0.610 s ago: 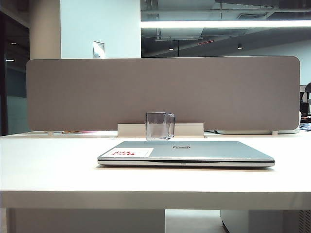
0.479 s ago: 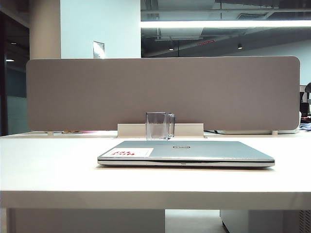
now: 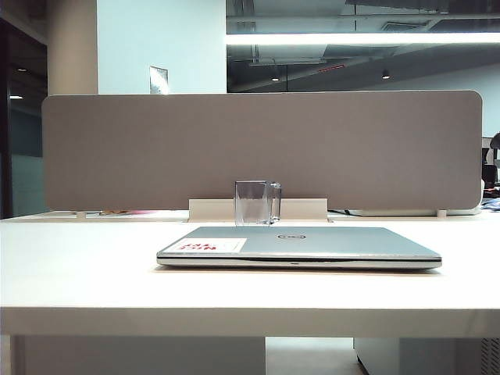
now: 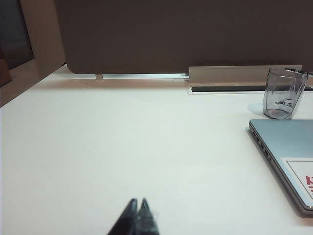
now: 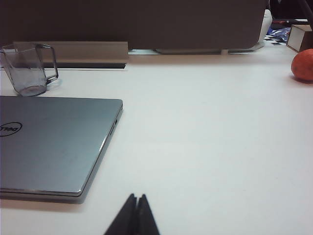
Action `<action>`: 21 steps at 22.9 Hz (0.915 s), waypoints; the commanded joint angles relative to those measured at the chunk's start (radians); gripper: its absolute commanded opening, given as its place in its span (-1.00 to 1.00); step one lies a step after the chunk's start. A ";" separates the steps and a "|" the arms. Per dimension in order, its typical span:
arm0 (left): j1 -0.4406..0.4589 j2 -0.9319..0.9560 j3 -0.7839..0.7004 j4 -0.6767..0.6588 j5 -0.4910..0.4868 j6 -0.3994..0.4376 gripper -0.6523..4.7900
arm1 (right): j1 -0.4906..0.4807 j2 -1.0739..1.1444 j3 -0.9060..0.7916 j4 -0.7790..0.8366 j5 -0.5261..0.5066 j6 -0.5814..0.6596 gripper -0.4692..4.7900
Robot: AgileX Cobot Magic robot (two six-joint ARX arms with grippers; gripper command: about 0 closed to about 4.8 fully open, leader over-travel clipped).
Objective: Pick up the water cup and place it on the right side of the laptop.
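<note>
both claws pressed together, nothing held; water cup (image 5: 28, 69) stands untouched behind the laptop (image 5: 54, 142).
right claw (image 5: 136, 198) sits right of the laptop, left claw (image 4: 137, 203) left of it; spread the right one and close on the cup body, handle clear.

White counter (image 3: 78, 266) with three things on it.
A closed laptop (image 3: 301, 246) lies flat mid-counter; the water cup (image 3: 256, 202) stands upright just behind it; an orange ball (image 5: 302, 65) sits far right.

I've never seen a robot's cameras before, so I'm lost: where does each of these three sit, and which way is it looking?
Exterior view: low at the desk's front edge, facing the closed laptop, water cup behind it; no arms visible.
Left wrist view: over bare desk left of the laptop; shut left gripper shows.
Right wrist view: over desk right of it; shut right gripper shows.
All share laptop and cup.
</note>
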State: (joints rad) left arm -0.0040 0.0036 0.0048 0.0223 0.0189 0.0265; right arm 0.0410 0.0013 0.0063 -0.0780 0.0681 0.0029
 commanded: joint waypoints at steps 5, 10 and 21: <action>-0.001 0.000 0.003 0.012 0.004 -0.001 -0.77 | 0.002 -0.002 -0.006 0.023 -0.026 0.031 -0.85; -0.001 0.000 0.003 0.013 0.010 -0.001 -0.77 | 0.009 -0.002 -0.002 0.119 -0.092 0.102 -0.86; -0.001 0.000 0.003 0.008 0.012 -0.001 -0.78 | 0.009 0.017 0.150 0.108 -0.143 0.102 -0.86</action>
State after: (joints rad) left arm -0.0040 0.0029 0.0048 0.0223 0.0257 0.0265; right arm 0.0505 0.0067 0.1406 0.0334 -0.0635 0.1013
